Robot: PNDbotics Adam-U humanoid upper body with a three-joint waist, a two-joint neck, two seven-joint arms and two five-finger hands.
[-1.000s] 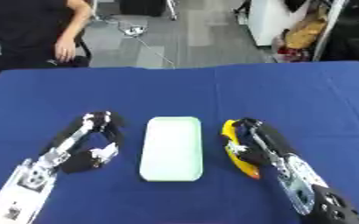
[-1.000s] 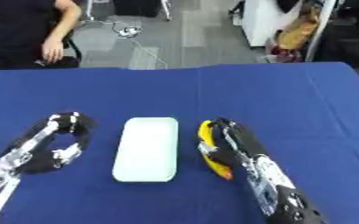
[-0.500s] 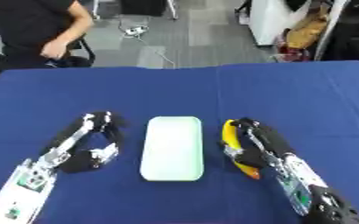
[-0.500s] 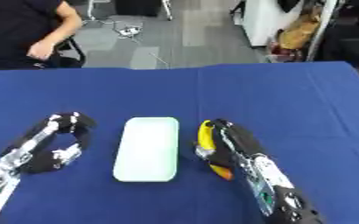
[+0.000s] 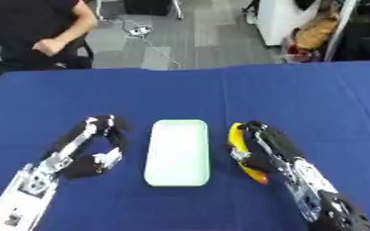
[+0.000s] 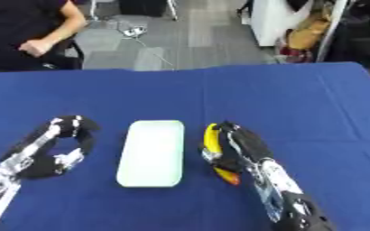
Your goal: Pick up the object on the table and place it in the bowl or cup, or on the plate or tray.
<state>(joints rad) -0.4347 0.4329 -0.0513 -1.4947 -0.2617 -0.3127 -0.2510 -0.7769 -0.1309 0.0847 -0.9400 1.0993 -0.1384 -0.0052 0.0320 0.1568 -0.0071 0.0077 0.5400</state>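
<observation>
A pale green rectangular tray [image 5: 177,151] lies flat in the middle of the blue table. Just right of it is a yellow banana-like object with an orange tip [image 5: 240,153]. My right hand [image 5: 269,145] lies over this object with its fingers curled round it, hiding its right side. My left hand [image 5: 99,142] is held above the cloth to the left of the tray, with fingers curled and nothing in them.
The blue table cloth [image 5: 298,94] stretches far behind the tray. Beyond its far edge are a grey floor, cables and a seated person in black.
Both hands and the tray stay where they were. The right hand's fingers have eased open a little round the yellow object. The person behind has shifted an arm.
</observation>
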